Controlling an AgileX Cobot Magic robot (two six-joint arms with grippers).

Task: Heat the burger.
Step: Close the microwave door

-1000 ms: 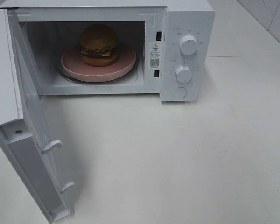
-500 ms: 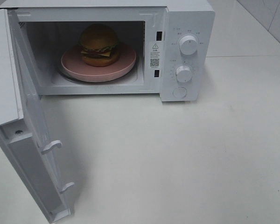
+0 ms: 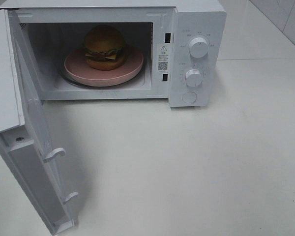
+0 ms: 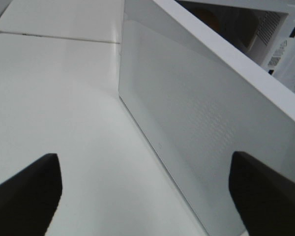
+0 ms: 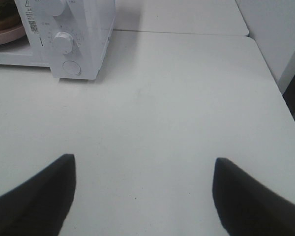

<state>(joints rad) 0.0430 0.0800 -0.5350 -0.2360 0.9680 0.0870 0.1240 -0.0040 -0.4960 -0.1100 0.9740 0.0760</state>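
The burger, with its golden-brown bun, sits on a pink plate inside the open white microwave. The microwave door is swung wide to the left. Neither gripper shows in the exterior high view. In the left wrist view my left gripper is open, its dark fingertips wide apart beside the door's outer face. My right gripper is open over the bare table, some way in front of the control panel. An edge of the plate shows there.
The control panel carries two round knobs and a round button. The white table spreads in front and to the right. A seam between table tops runs behind the microwave.
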